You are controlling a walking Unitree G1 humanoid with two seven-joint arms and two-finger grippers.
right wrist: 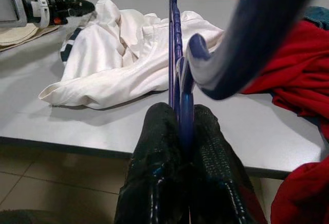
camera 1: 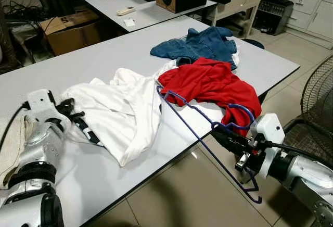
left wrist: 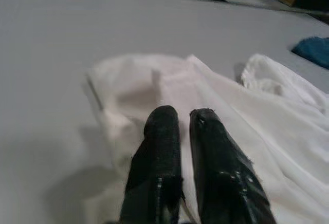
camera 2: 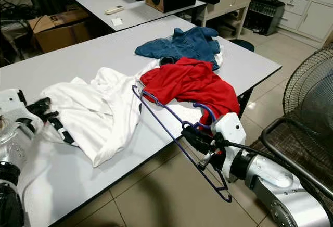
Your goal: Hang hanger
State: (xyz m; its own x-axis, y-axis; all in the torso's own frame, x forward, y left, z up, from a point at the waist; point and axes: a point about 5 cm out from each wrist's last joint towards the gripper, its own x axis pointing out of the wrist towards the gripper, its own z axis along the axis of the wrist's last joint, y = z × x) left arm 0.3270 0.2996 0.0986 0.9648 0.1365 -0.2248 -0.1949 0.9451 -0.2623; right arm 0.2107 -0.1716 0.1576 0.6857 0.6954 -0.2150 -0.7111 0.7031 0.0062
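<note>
Right tool [camera 2: 195,133] is clamping the thin blue wire hanger [camera 2: 171,133] beside the smooth grey bench [camera 2: 104,45]; left tool [left wrist: 187,126], fingers together, is resting on crumpled white cloth [camera 1: 125,112].

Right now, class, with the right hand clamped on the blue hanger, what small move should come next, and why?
Probably the right hand should push the blue hanger toward the white shirt. It grips the hanger by its neck at the table edge, one shoulder tip near the shirt, and the left hand rests at the shirt's left side.
</note>
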